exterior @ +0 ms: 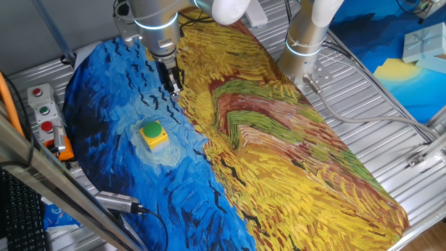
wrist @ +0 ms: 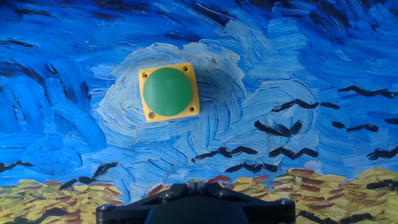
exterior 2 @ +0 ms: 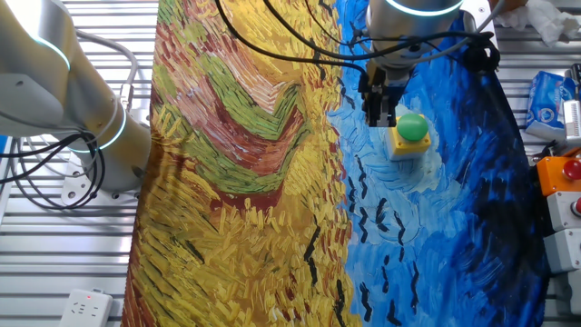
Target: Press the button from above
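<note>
Scene: we see a painted cloth (exterior: 279, 139) spread over a ribbed metal table (exterior: 390, 132), blue swirling sky on one half, yellow-and-green field on the other
Button: green dome on a square yellow base (exterior: 154, 132), sitting upright on the blue part of the cloth, inside a pale swirl of brushstrokes; nothing touches it
Button, hand view: we look down on it (wrist: 168, 91), upper left of centre, w/ screws at the base corners
Gripper: dark fingers (exterior: 171, 81) point down from the silver wrist, above the cloth near the blue/yellow border, apart from the button
Gripper, other fixed view: it hangs (exterior 2: 379, 107) just beside the button (exterior 2: 412, 132), up & to one side, not over the dome
Finger state: closed, nothing between the tips; hand view shows only the black gripper body at the bottom edge
Arm: silver links w/ glowing cyan rings, base (exterior: 306, 42) at the far side of the table
Surroundings: grey control box (exterior: 43, 111) w/ small red & green buttons at the table edge, by an orange part (exterior: 63, 148); white power strip (exterior 2: 83, 307) near a corner in the other fixed view
</note>
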